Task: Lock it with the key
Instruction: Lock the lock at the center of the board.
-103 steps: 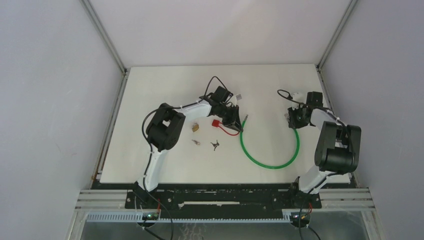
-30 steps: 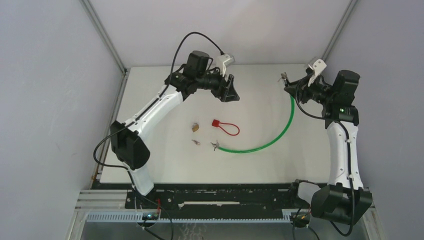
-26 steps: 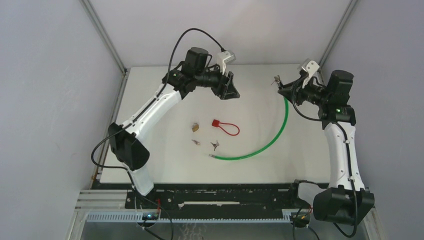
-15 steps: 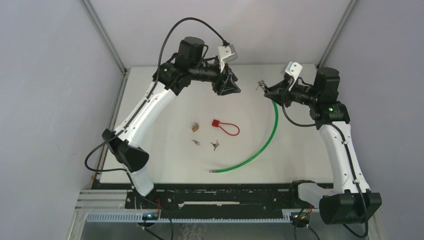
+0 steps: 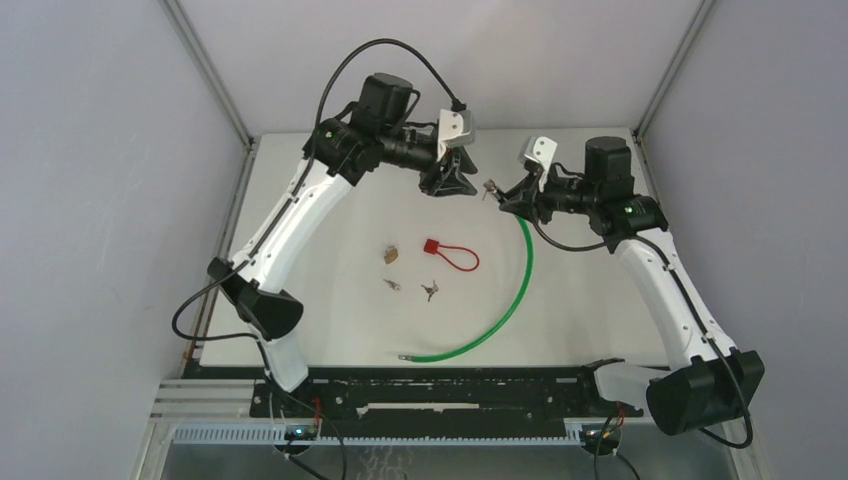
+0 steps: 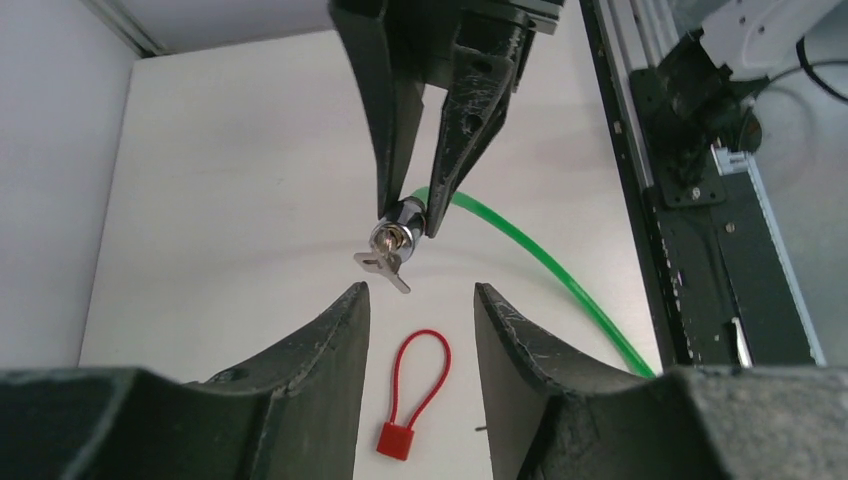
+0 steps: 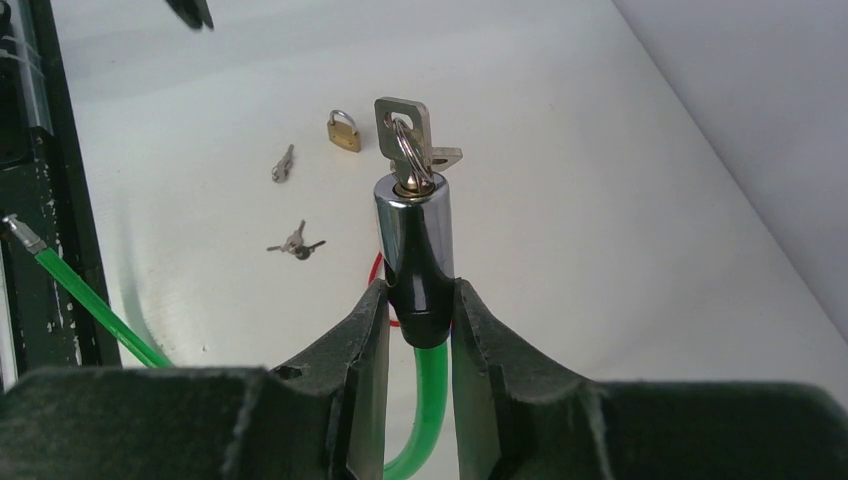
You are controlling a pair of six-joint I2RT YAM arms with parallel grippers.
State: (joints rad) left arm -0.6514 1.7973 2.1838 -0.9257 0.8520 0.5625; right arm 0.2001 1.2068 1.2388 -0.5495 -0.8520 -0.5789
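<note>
Above the white table (image 5: 300,200), at its far centre, the two arms meet in mid-air. As I judge it, the step in hand is to bring the left gripper (image 6: 420,295) onto the key (image 6: 385,265) and turn it.

The right gripper (image 7: 418,300) is clamped on the lock barrel (image 7: 412,235). It holds the barrel clear of the table with the key end facing the left gripper. The left jaws stand apart and empty, just short of the key.

To do this well, I would:
- hold the right arm rigid;
- set the left fingers flat against the key's broad faces;
- grip the head only;
- rotate about the barrel's own axis, so the key neither bends nor pulls out.

The cable tip (image 5: 404,356) hangs above the table near the front edge, well apart from the barrel. I judge it must be seated in the barrel before locking.

Materials, in descending size:
- table: matt and smooth;
- green cable (image 5: 522,270): glossy sheathed cord in one long springy curve;
- barrel: polished chrome cylinder with a black collar;
- red loop lock (image 5: 450,253): thin wire on a square block;
- brass padlock (image 5: 391,256): small and yellow;
- key: flat bright metal with a squarish head, carrying a split ring;
- loose keys (image 5: 430,291): tiny and grey.
</note>
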